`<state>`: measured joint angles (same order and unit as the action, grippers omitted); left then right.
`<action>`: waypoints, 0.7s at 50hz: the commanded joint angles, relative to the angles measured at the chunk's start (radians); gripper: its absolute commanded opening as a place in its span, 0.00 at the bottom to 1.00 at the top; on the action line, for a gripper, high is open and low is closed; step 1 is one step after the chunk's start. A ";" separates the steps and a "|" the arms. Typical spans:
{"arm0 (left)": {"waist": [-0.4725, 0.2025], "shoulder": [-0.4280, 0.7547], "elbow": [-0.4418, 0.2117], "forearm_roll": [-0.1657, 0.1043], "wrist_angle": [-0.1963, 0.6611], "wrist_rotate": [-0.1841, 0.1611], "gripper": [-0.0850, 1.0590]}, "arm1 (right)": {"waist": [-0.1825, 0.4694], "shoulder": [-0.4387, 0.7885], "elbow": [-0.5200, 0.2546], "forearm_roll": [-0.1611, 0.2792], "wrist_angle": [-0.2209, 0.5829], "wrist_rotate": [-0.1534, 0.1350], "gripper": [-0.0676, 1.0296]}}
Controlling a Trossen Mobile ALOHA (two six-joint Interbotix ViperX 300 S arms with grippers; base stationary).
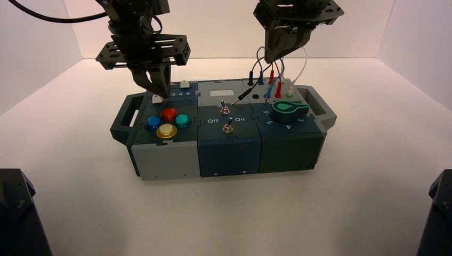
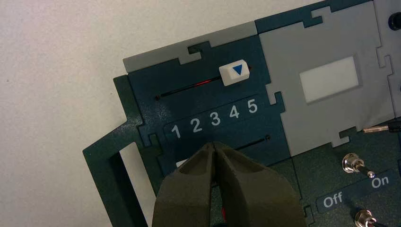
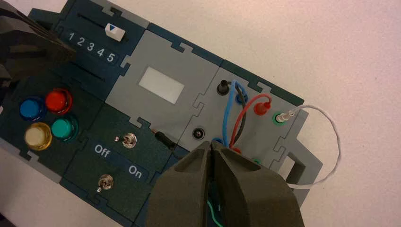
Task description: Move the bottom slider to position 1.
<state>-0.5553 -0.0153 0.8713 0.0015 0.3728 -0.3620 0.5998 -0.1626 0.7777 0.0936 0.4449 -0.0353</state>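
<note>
Left gripper (image 2: 213,146), fingers together, over box's left end by bottom slider (image 2: 182,162). Knob mostly hidden, probably near the 1 (image 2: 176,131) end. Right gripper (image 3: 211,145), fingers closed, hangs above the wires. Box (image 1: 229,154) on pale table (image 1: 229,213), pale walls (image 1: 229,26). Left wrist view shows top slider (image 2: 234,73) near 5; high view doesn't show its arrow.

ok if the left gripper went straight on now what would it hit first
Probably the dark slider panel at the bottom slider's track, close beside its white knob; how much gap remains below the left gripper is unclear.
</note>
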 commanded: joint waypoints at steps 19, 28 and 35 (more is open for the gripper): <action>0.031 -0.058 -0.002 0.009 0.025 0.020 0.05 | 0.005 -0.009 -0.029 -0.006 0.005 -0.002 0.04; 0.029 -0.138 -0.026 0.006 0.054 0.017 0.05 | 0.005 -0.028 -0.034 -0.012 0.011 -0.002 0.04; 0.029 -0.195 -0.023 0.006 0.060 0.015 0.05 | 0.005 -0.037 -0.034 -0.011 0.011 -0.002 0.04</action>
<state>-0.5292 -0.1626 0.8713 0.0061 0.4341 -0.3467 0.5998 -0.1718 0.7747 0.0844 0.4587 -0.0353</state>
